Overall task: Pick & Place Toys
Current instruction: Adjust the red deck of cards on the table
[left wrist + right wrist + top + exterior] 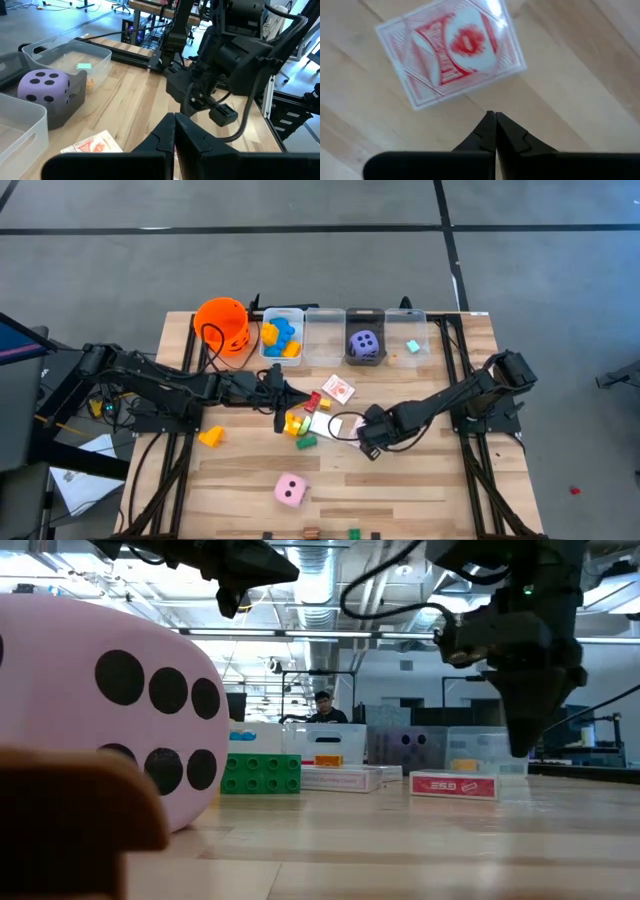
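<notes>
Both arms reach inward toward the cards [340, 388]

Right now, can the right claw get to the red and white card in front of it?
Probably yes. The right claw hangs just above the card with bare table between them, but its fingers are shut and must open first.

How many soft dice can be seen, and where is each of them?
2. The purple die sits inside a grey bin at the table's far edge. The pink die lies on the bare table near the front edge. No other dice show.
</notes>
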Robot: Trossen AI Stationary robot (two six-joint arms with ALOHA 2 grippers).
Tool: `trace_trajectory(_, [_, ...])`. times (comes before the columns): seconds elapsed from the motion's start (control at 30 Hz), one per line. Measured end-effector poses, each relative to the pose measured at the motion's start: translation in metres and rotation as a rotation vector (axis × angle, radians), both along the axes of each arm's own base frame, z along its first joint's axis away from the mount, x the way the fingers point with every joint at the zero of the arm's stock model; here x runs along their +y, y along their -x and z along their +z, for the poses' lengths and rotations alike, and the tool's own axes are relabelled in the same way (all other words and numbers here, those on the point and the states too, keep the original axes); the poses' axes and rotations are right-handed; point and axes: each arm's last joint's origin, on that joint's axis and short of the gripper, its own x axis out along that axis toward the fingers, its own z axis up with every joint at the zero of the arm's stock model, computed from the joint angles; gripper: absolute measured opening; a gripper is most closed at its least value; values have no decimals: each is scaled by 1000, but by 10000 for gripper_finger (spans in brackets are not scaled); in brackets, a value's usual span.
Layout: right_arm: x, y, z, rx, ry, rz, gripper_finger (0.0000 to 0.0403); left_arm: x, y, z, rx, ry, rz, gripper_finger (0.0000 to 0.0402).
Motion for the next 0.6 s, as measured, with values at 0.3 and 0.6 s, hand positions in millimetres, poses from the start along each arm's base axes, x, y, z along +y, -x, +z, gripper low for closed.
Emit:
trace_trajectory(0.3, [-18, 5, -13, 50, -12, -36, 0, 0, 0, 0, 1, 1, 0, 0])
trace_trajectory(0.6, [-26, -20, -11, -220, 136, 121, 0, 0, 0, 0, 1, 2, 0, 0])
